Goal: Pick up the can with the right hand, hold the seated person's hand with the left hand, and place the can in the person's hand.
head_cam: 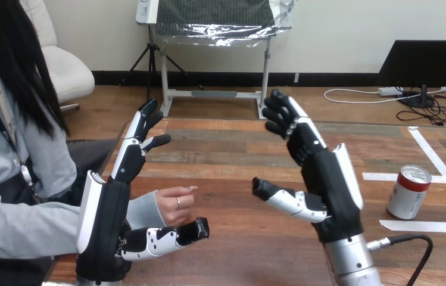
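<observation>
Left hand (112,217) lower left, nearest, wrist cut by bottom edge. Black palm, white shell on back, fingers straight and pointing up, thumb out to the right: open, grips nothing. Person's hand (175,205), loosely curled with a grey cuff, sits just above that thumb, beside the palm. Its wrist is partly hidden behind the robot hand; contact can't be told. Right hand (327,179) centre-right, silver forearm cut by bottom edge, raised over wooden table (226,161), fingers slightly bent, thumb out left: open, empty. Can (408,192) upright on table at right, red-and-white cylinder with silver top, between white tape lines (423,226), well apart from right hand. Bare planks between the hands and around the can. Table's left edge runs beside the person.
</observation>
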Action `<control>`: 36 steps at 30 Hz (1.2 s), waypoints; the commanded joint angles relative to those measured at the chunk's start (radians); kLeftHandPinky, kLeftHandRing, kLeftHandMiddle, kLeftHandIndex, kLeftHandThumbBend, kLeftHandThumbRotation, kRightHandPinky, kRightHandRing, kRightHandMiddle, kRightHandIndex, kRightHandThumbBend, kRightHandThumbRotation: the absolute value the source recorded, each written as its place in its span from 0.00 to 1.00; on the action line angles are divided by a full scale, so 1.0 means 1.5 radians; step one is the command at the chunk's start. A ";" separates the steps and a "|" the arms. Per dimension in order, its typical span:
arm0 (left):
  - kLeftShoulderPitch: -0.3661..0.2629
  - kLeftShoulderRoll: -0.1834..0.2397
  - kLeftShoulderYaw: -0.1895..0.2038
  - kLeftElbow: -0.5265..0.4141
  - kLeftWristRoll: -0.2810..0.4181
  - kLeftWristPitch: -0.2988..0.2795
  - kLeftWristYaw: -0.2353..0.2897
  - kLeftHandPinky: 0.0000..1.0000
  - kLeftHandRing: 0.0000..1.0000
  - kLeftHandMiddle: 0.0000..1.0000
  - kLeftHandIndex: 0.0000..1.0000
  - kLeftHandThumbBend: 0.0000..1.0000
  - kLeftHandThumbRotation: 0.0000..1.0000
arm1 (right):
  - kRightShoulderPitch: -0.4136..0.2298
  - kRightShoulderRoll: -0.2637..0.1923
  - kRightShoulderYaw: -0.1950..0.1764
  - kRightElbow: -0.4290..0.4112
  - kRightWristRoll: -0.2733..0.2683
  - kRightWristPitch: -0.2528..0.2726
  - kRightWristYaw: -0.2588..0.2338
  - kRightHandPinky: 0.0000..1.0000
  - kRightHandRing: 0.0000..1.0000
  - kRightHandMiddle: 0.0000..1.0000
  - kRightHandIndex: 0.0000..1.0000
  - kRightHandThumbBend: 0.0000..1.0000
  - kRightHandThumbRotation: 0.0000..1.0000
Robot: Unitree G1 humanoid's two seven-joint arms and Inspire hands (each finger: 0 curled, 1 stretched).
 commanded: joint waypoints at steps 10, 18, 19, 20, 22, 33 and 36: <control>-0.032 0.005 0.002 -0.007 -0.021 0.009 -0.009 0.80 0.93 0.97 0.95 1.00 0.63 | -0.069 -0.029 -0.035 -0.020 0.035 -0.014 -0.005 0.81 0.86 0.89 0.89 1.00 0.52; -0.032 0.003 0.002 -0.008 -0.030 0.013 -0.014 0.82 0.93 0.97 0.96 1.00 0.64 | -0.079 -0.039 -0.051 -0.028 0.058 -0.002 -0.001 0.78 0.85 0.88 0.89 1.00 0.54; -0.032 0.003 0.000 -0.008 -0.033 0.015 -0.016 0.82 0.93 0.97 0.96 1.00 0.64 | -0.080 -0.041 -0.054 -0.030 0.062 0.001 -0.001 0.78 0.85 0.88 0.89 1.00 0.54; -0.031 0.003 0.000 -0.009 -0.035 0.015 -0.018 0.82 0.93 0.97 0.96 1.00 0.63 | -0.081 -0.043 -0.055 -0.032 0.064 0.003 -0.002 0.78 0.86 0.88 0.90 1.00 0.54; -0.031 0.002 -0.002 -0.009 -0.040 0.016 -0.021 0.82 0.93 0.97 0.96 1.00 0.63 | -0.084 -0.047 -0.060 -0.035 0.069 0.006 -0.004 0.79 0.86 0.88 0.90 1.00 0.53; -0.032 -0.002 0.001 -0.010 -0.040 0.015 -0.027 0.82 0.93 0.97 0.96 1.00 0.63 | -0.099 -0.073 -0.095 -0.039 0.063 0.019 -0.039 0.81 0.87 0.89 0.91 1.00 0.55; -0.032 -0.003 0.005 -0.011 -0.036 0.015 -0.025 0.82 0.93 0.97 0.96 1.00 0.63 | -0.101 -0.079 -0.103 -0.040 0.065 0.025 -0.043 0.82 0.88 0.90 0.91 1.00 0.56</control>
